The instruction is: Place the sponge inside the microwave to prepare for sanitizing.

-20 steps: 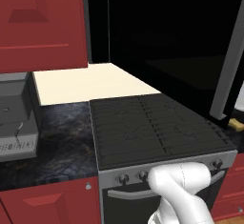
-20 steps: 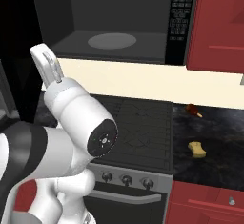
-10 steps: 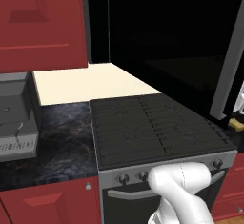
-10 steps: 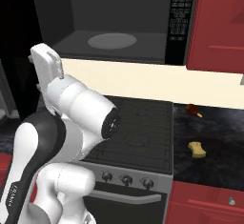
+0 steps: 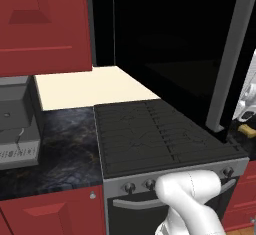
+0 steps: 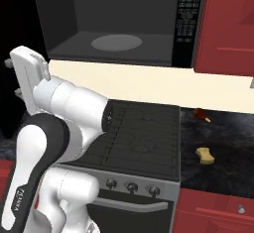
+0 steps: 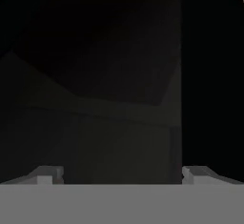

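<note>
A: Above the stove (image 6: 139, 133), what state is the microwave (image 6: 124, 24) in, and why?

B: Its door (image 5: 170, 54) is partly open over the burners and still being pushed wider, with the grey bar handle (image 5: 231, 54) at the free edge. That leaves the grey cavity and its round turntable (image 6: 116, 42) exposed to receive the load.

A: Where is the sponge (image 6: 204, 155)?

B: It lies flat on the dark counter (image 6: 218, 143) just right of the stove, well apart from the microwave and from the arm. Nothing touches it. A small reddish-brown object (image 6: 200, 113) sits further back on the same counter.

A: And the gripper (image 7: 119, 174)?

B: The hand view shows the two fingertips (image 7: 45, 174) spread wide near the frame's two sides, nothing between them, facing a dark surface. The hand is released and empty. In the right base view the wrist is raised at the far left, beside the open door, well away from the sponge.

A: Judgement on progress?

B: Access is still being prepared; the pick is not yet done. The next move likely requires pushing the door further open. The projecting door is a probable collision risk.
</note>
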